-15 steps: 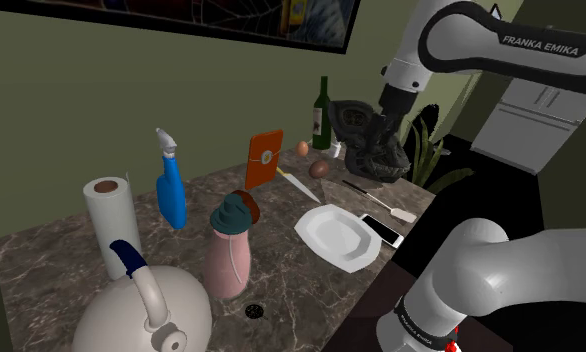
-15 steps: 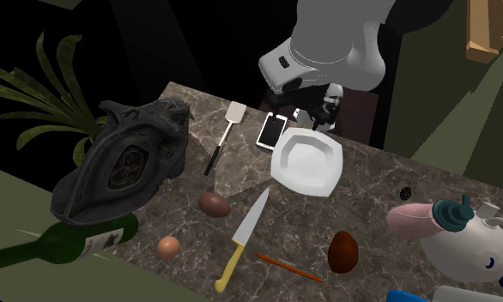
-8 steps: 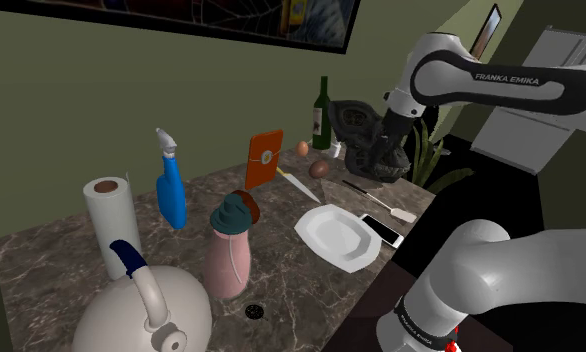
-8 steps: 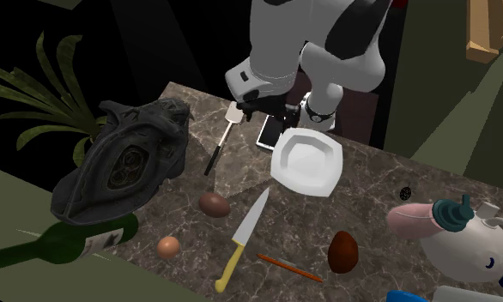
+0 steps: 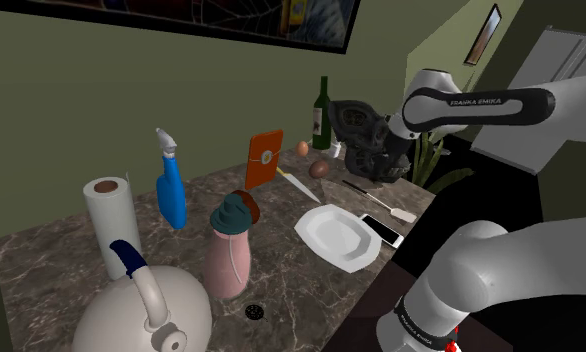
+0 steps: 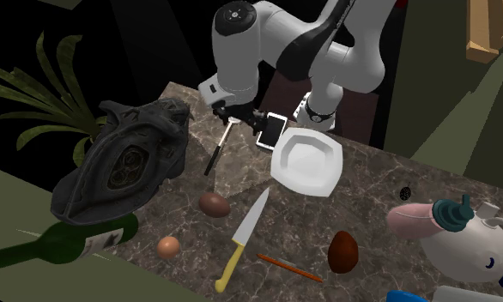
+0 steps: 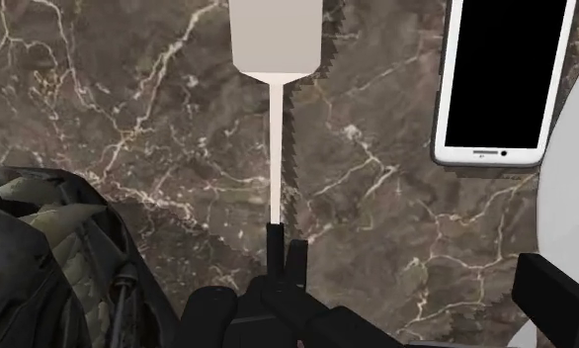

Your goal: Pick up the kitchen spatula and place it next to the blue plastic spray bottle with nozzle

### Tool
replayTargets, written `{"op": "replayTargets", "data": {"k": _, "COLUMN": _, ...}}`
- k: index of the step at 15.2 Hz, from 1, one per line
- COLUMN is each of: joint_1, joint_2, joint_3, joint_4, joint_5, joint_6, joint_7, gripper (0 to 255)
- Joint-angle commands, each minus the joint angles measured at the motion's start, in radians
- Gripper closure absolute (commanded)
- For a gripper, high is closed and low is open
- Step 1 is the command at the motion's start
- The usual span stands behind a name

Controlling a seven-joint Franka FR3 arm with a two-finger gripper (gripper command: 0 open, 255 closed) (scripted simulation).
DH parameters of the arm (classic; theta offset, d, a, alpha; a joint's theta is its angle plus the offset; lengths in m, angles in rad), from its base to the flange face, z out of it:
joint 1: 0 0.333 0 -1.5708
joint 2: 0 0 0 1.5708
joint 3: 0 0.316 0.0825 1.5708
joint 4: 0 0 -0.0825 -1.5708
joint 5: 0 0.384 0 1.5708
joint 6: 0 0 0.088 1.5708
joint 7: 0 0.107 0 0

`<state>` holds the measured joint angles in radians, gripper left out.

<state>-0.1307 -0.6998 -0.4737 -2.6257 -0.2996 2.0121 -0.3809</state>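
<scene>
In the shoulder view the kitchen spatula [image 5: 383, 207] lies flat on the marble countertop [image 5: 281, 215], close to the edge on the arm's side and toward the far corner. It is between the dark shoe [image 5: 361, 135] and the smartphone [image 5: 382, 230]. The gripper [image 5: 385, 160] hangs low over the spatula's handle end, in front of the shoe, and I cannot tell here how its fingers stand. The blue spray bottle [image 5: 171, 190] stands upright near the back edge by the wall, well apart from the spatula; the white plate [image 5: 336, 237] and the kitchen knife [image 5: 299, 185] lie between them. In the second exterior view the gripper [image 6: 239, 116] hides the spatula's blade near the countertop's [image 6: 370, 197] corner. The dark handle of the spatula [image 6: 214, 157] runs out from under it along the shoe [image 6: 125, 159], with the smartphone [image 6: 273, 129] just beside and the plate [image 6: 307, 161] next to that. In the wrist view the spatula [image 7: 275, 40] points straight away from the gripper [image 7: 386, 308]: a pale blade, a thin stem, then the dark handle running under the left finger. The fingers are spread wide and clasp nothing. I judge that the approach is almost finished, but no part of the task itself is done. The spatula is not yet grasped, so closing on the handle, lifting, carrying it across the countertop [image 7: 129, 119] and laying it beside the spray bottle all remain.
</scene>
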Motion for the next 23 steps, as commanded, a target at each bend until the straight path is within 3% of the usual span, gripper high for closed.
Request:
{"op": "replayTargets", "data": {"k": 1, "joint_1": -0.010, "joint_2": 0.039, "joint_3": -0.051, "joint_4": -0.011, "joint_5": -0.021, "joint_6": 0.061, "joint_7": -0.040, "gripper": 0}}
{"op": "replayTargets", "data": {"k": 7, "joint_1": 0.004, "joint_2": 0.204, "joint_3": -0.203, "joint_4": 0.000, "joint_5": -0.033, "joint_6": 0.238, "joint_7": -0.156, "gripper": 0}}
{"op": "replayTargets", "data": {"k": 14, "joint_1": 0.031, "joint_2": 0.295, "joint_3": -0.254, "joint_4": -0.045, "joint_5": -0.020, "joint_6": 0.372, "joint_7": -0.174, "gripper": 0}}
{"op": "replayTargets", "data": {"k": 22, "joint_1": 0.031, "joint_2": 0.295, "joint_3": -0.254, "joint_4": -0.045, "joint_5": -0.020, "joint_6": 0.371, "joint_7": -0.175, "gripper": 0}}
{"op": "replayTargets", "data": {"k": 23, "joint_1": 0.031, "joint_2": 0.295, "joint_3": -0.254, "joint_4": -0.045, "joint_5": -0.020, "joint_6": 0.371, "joint_7": -0.175, "gripper": 255}}
